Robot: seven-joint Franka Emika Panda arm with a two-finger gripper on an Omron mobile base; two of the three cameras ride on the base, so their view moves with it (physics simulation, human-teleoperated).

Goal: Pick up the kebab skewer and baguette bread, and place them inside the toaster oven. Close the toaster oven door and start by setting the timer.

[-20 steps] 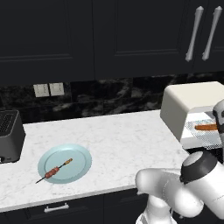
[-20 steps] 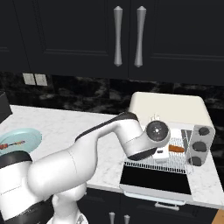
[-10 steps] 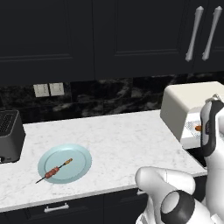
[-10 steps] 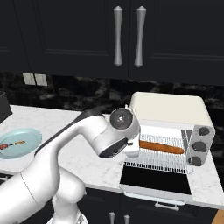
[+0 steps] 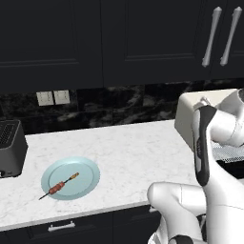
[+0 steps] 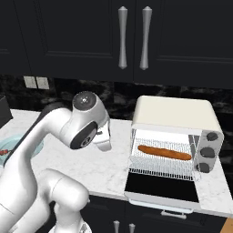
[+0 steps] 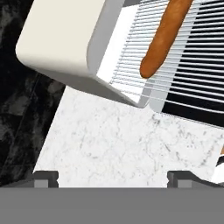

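The cream-white toaster oven (image 6: 175, 113) stands at the counter's right end. Its door (image 6: 163, 186) is folded down flat in front. The orange-brown baguette (image 6: 164, 153) lies lengthwise on the wire rack (image 6: 159, 166) inside, with nothing touching it. In the hand view my gripper (image 7: 113, 177) is open and empty over bare counter. From there the toaster oven (image 7: 65, 39) and one end of the baguette (image 7: 162, 41) lie ahead. The kebab skewer (image 5: 59, 186) rests on a pale blue plate (image 5: 86, 167) at the counter's left.
A black slot toaster (image 5: 9, 147) stands at the far left against the wall. Three knobs (image 6: 207, 152) line the oven's right side. Dark cabinets hang above, and marble counter (image 5: 133, 152) lies open between plate and oven. My white arm (image 6: 86, 125) rises left of the oven.
My arm has drawn back from the oven mouth to the left. The baguette stays on the rack, now fully in sight. The skewer and plate have not moved.
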